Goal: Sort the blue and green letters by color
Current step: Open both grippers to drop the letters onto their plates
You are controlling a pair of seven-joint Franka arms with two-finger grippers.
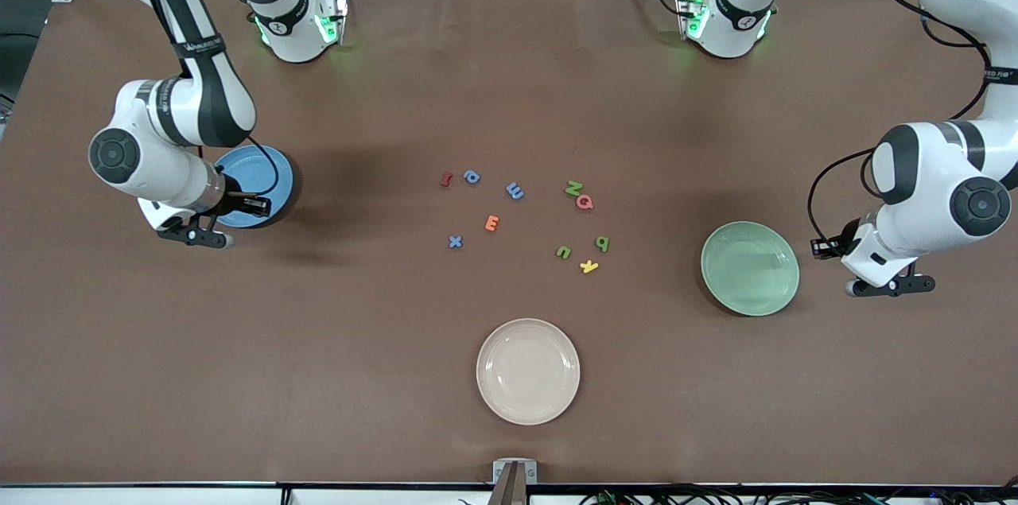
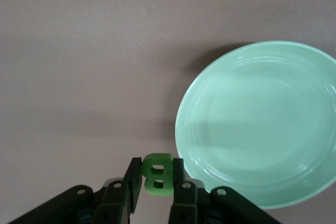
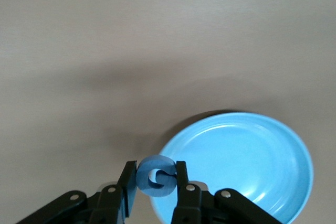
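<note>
A: What lies on the brown table [image 1: 318, 346]?
B: Nearest the camera a cream plate [image 1: 528, 370]; farther off a green plate [image 1: 750, 267], scattered letters [image 1: 517, 215], then a blue plate [image 1: 274, 175].
A: And the grippers?
B: The left gripper [image 2: 156, 179] pinches a green letter B [image 2: 157, 173] just beside the green plate's rim. The right gripper [image 3: 156, 178] clamps a blue letter G [image 3: 155, 176] at the blue plate's edge. Both letters stand flat between the fingers.

green plate [image 2: 262, 129]: glossy, smooth | table [image 1: 318, 330]: matt brown

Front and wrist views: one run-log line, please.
left gripper: shut on green letter B, beside green plate | right gripper: shut on blue letter G, by blue plate
</note>
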